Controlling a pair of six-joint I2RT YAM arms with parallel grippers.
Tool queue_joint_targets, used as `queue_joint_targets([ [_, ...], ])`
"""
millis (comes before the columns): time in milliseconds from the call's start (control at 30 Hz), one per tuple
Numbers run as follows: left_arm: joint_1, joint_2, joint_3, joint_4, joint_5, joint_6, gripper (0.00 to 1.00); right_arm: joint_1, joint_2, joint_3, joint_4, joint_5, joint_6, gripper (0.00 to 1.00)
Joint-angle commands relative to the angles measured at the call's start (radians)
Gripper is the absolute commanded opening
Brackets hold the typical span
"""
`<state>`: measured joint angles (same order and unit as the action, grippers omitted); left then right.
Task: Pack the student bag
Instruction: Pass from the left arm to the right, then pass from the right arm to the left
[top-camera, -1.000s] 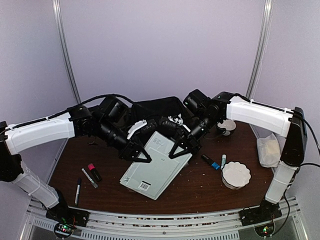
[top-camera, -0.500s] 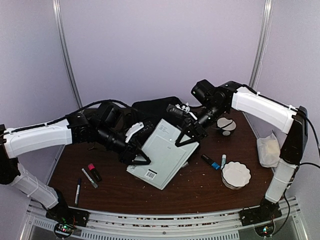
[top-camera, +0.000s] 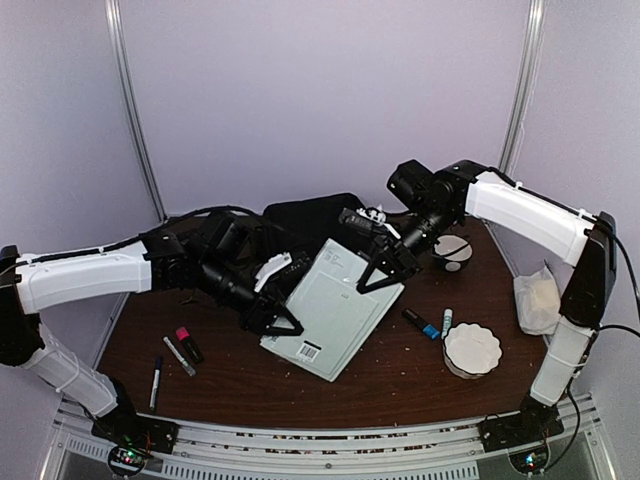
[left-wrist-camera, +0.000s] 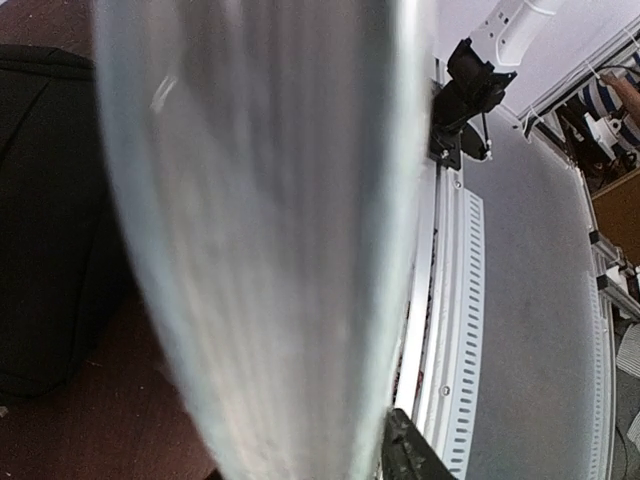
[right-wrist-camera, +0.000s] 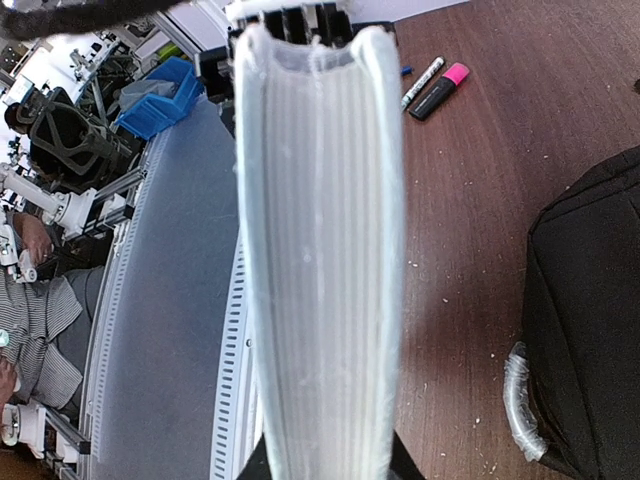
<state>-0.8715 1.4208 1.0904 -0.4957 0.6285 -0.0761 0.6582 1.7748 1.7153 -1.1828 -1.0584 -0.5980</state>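
At the back of the dark brown wooden table (top-camera: 400, 385), near its middle, lies the large black soft-fabric student bag (top-camera: 310, 213), partly hidden behind both arms. It also shows as a dark mass at the left of the left wrist view (left-wrist-camera: 50, 200) and at the right edge of the right wrist view (right-wrist-camera: 590, 320).

Just in front of it a pale grey-green rectangular book (top-camera: 335, 305) with a barcode label near its lower corner hangs tilted. The right gripper (top-camera: 382, 270) is clamped on the book's upper right edge, and its own camera looks straight along the ribbed page edges (right-wrist-camera: 320, 250). The left gripper (top-camera: 277, 318) sits against the book's left edge. Its view is filled with the blurred book (left-wrist-camera: 260, 220), so I cannot tell whether it pinches.

Left of the book lie a pink-capped highlighter (top-camera: 188, 343), a white marker (top-camera: 178, 355) and a thin black pen (top-camera: 156, 380). Right of it lie a blue-banded black marker (top-camera: 422, 325), a white pen (top-camera: 446, 322), a white scalloped dish (top-camera: 472, 348), a small black-and-white bowl (top-camera: 452, 250) and a crumpled clear plastic bag (top-camera: 537, 298).
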Motion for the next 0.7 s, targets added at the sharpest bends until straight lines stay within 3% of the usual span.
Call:
queue_joint_targets([
  [0,0.000,0.005,-0.022,0.045,-0.005,0.003,0.40,-0.017,-0.019,0.059,0.021,-0.134,0.009,0.00],
  [133,0.000,0.022,-0.017,0.048,0.006,0.004,0.37,-0.020,-0.013,0.059,0.014,-0.144,0.005,0.00],
  [333,0.000,0.024,-0.023,0.082,0.050,-0.008,0.13,-0.022,0.003,0.059,0.043,-0.113,0.033,0.02],
  [433,0.006,0.008,-0.042,0.111,0.059,-0.031,0.00,-0.039,0.014,0.064,0.043,-0.095,0.018,0.24],
  [500,0.021,-0.018,-0.066,0.131,0.065,-0.061,0.00,-0.070,0.016,0.074,0.028,-0.059,-0.007,0.35],
  [667,0.124,-0.129,-0.145,0.171,0.032,-0.184,0.00,-0.133,-0.017,0.052,0.086,0.103,-0.021,0.47],
])
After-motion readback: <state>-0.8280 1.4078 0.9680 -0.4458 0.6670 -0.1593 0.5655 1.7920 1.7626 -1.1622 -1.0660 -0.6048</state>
